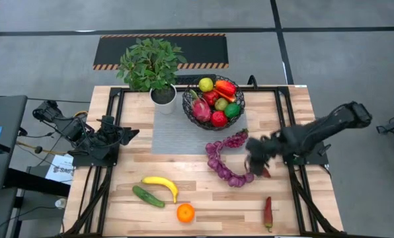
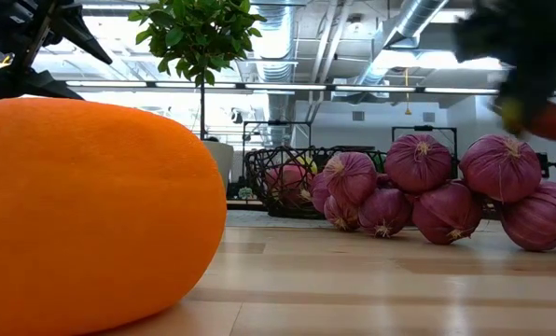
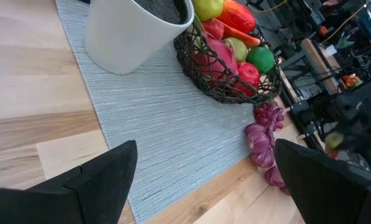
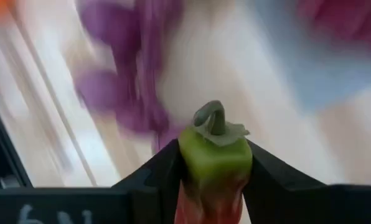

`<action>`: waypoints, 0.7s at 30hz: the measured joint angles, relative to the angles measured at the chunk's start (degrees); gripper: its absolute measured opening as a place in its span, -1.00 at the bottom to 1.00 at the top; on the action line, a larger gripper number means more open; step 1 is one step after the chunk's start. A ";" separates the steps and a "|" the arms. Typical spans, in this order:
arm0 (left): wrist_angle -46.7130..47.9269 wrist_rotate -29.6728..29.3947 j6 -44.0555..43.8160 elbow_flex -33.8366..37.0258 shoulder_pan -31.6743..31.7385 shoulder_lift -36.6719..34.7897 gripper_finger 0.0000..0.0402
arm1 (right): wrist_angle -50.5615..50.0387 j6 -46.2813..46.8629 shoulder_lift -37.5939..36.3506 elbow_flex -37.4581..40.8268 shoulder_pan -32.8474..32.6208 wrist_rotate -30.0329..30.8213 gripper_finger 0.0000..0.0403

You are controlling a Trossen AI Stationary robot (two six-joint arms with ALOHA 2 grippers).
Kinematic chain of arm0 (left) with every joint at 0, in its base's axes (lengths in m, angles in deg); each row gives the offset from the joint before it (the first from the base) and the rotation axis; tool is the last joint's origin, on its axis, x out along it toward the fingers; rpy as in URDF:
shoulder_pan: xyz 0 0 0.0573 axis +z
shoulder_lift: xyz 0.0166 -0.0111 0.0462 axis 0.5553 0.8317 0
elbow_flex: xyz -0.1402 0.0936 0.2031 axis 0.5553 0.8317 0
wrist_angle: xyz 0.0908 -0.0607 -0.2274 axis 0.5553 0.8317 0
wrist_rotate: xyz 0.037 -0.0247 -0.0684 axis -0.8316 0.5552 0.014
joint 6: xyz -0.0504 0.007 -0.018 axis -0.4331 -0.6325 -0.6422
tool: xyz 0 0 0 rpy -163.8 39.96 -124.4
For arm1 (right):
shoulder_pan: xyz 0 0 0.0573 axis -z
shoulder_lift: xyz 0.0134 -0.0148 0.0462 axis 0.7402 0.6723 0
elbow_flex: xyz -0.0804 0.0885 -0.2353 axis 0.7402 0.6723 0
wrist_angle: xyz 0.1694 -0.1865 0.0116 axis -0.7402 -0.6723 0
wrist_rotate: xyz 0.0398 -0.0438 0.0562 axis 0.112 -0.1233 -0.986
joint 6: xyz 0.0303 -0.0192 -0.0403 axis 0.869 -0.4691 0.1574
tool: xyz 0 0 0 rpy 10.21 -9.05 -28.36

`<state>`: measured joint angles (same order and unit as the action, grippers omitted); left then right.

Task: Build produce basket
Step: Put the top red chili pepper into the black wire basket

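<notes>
While the right gripper (image 4: 213, 168) pinches a pepper (image 4: 211, 174) between its fingers, you can see from its wrist camera a green cap with a curled stem poking up between them, and reddish-orange flesh below. From above, that gripper (image 1: 258, 160) hangs over the right side of the table (image 1: 203, 221), just beside the purple onion string (image 1: 225, 162), with a sliver of red showing at its tips.

By my reading you are in the carry step: the pepper is gripped and off the wood, and the next move calls for swinging it back toward the basket (image 1: 213, 101) and opening the fingers above a gap in the pile.

The basket is a round bowl of thin black wire at the far middle of the table, on a grey mat (image 1: 177, 132), just beside a potted plant (image 1: 151, 66). It already holds a yellow-green fruit, a red and orange pepper, a pink dragonfruit, a red apple and a lime, heaped close to the rim, so a drop could roll off.

Loose produce lies on the near side: a banana (image 1: 161, 184), a cucumber (image 1: 148, 196), an orange (image 1: 185, 213) and a second red pepper (image 1: 268, 213).

Your left gripper (image 3: 204, 186) waits at the left edge, fingers spread wide.
</notes>
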<state>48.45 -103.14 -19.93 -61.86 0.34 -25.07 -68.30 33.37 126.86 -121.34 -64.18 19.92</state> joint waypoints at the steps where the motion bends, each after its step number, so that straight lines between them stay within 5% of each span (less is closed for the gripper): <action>1: 0.02 -0.12 -0.02 0.00 0.00 0.00 0.81 | 0.45 -1.94 -0.85 -1.42 2.59 0.95 -0.20; 7: 0.00 -0.22 -0.25 0.00 0.00 0.00 0.81 | 4.48 -17.83 -1.34 -11.54 20.22 3.95 -0.19; 13: 0.04 -0.25 -1.62 0.00 0.02 0.01 0.81 | 8.72 -28.19 5.72 -21.28 35.59 3.70 -0.24; 21: 0.02 -0.25 -2.85 0.00 0.00 0.00 0.81 | 17.06 -15.85 19.27 -27.13 46.28 -6.23 -0.19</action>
<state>48.47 -103.38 -22.78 -61.86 0.34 -25.07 -51.24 17.51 146.13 -148.47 -17.90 13.69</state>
